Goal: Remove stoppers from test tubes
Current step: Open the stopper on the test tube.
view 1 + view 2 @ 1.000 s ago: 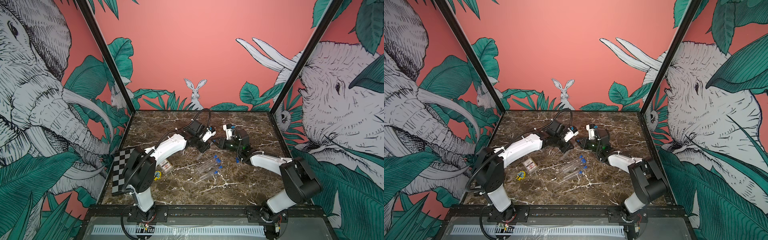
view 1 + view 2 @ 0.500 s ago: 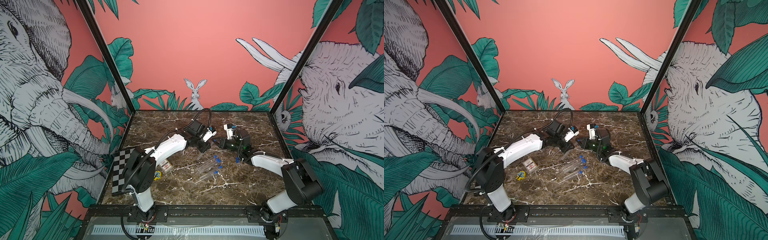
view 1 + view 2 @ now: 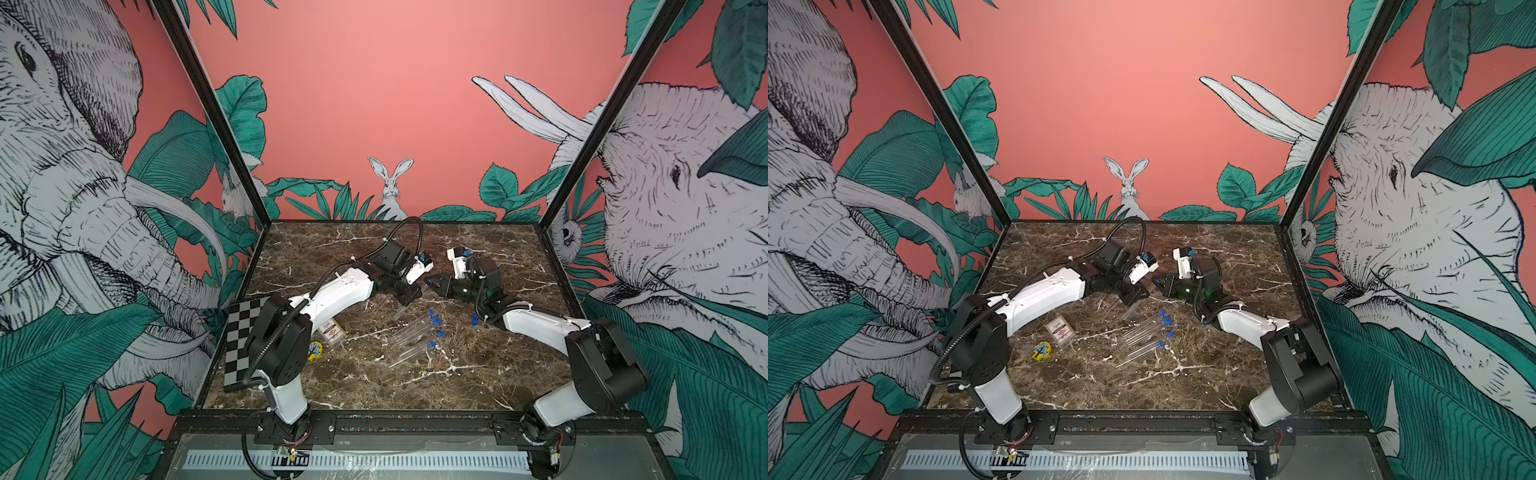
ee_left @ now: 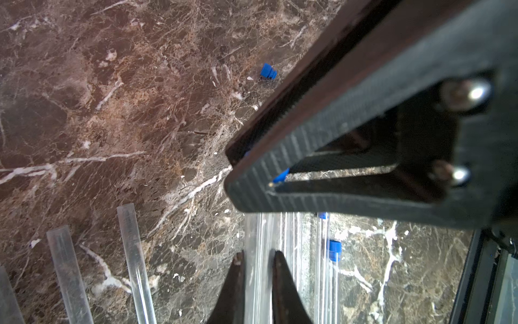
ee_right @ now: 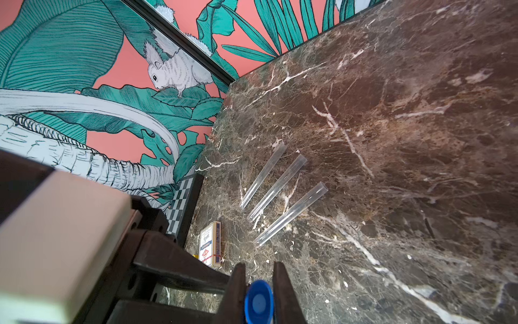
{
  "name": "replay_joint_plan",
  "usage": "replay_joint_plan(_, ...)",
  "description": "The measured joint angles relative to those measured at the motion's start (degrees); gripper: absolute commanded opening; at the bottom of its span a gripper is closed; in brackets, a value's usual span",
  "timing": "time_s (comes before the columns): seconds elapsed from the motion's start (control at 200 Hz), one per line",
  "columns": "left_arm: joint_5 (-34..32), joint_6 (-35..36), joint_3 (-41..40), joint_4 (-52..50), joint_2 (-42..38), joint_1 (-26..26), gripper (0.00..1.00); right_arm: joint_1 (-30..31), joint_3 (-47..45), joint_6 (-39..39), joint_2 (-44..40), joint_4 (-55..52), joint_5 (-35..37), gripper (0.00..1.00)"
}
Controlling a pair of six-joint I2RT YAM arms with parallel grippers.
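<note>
My left gripper (image 4: 258, 255) is shut on a clear test tube (image 4: 256, 280), which runs up behind the right gripper's finger. My right gripper (image 5: 259, 266) is shut on a blue stopper (image 5: 258, 301). In both top views the two grippers meet tip to tip above the table's middle, the left (image 3: 410, 297) and the right (image 3: 432, 284). The finger hides whether the stopper still sits in the tube. Several stoppered tubes (image 3: 415, 334) lie just in front. Three open tubes (image 5: 280, 186) lie farther left. A loose stopper (image 4: 268, 71) rests on the marble.
A flat clear card case (image 3: 332, 331) and a small yellow object (image 3: 316, 350) lie beside the left arm. A checkerboard (image 3: 241, 336) leans at the left wall. Another loose stopper (image 3: 474, 319) lies under the right forearm.
Both arms have barely shifted, and both grips stay as they were.
</note>
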Motion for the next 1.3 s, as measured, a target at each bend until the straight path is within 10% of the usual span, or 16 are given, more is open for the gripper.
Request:
replay_joint_plan(0.665,-7.54,-0.04,-1.64,-7.17,0.35,2.71,0.00,-3.72,-0.76,3.23,-0.02,5.64,1.57,0.12)
replay_joint_plan(1.3,-15.80,-3.58,19.28,-16.15,21.55,2.58,0.00,-5.46,3.23,-13.35,-6.38,-28.61,14.14,0.12)
